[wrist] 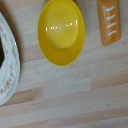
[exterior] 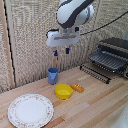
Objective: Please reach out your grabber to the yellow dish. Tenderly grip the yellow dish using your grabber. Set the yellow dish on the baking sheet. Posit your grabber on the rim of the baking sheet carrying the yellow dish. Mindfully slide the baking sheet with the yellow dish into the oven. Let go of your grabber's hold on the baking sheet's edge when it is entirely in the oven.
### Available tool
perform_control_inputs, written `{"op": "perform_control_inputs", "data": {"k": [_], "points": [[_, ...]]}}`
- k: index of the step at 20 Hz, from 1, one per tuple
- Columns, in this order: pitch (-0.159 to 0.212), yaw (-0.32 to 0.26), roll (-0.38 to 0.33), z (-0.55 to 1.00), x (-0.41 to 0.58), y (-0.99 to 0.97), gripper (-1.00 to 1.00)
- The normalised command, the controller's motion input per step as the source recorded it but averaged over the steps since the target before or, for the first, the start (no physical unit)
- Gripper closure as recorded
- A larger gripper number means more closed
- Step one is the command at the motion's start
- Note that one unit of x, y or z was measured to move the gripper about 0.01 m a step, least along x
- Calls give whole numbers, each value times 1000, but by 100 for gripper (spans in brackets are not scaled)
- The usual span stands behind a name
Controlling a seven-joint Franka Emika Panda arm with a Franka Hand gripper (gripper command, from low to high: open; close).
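The yellow dish [exterior: 63, 91] is a small round bright yellow bowl standing upright on the wooden table; it fills much of the wrist view [wrist: 61, 31]. My grabber [exterior: 61, 51] hangs well above it, its two small blue-tipped fingers wide apart with nothing between them. The fingers do not show in the wrist view. The baking sheet [exterior: 104, 60] is a dark wire-ribbed tray sticking out from the oven [exterior: 113, 55] at the exterior view's right. The oven's door is down.
A blue cup [exterior: 53, 75] stands behind the dish. A flat orange-yellow oblong piece [exterior: 77, 88] lies just beside the dish, also in the wrist view [wrist: 109, 21]. A large white patterned plate [exterior: 30, 110] lies at the exterior view's left front, its rim in the wrist view [wrist: 10, 65].
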Motion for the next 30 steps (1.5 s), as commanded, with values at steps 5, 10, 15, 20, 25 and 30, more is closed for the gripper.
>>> {"op": "perform_control_inputs", "data": {"k": [5,10,15,20,25,30], "points": [[69,0,-11,-390,-410,-10,-100],[65,0,0,-402,-439,-58,-100],[35,4,-2,-533,-218,-155,-100],[0,13,0,-520,-89,-213,-100],[12,6,0,-407,-71,-123,-100],[24,1,0,-344,-34,-73,-100]]}}
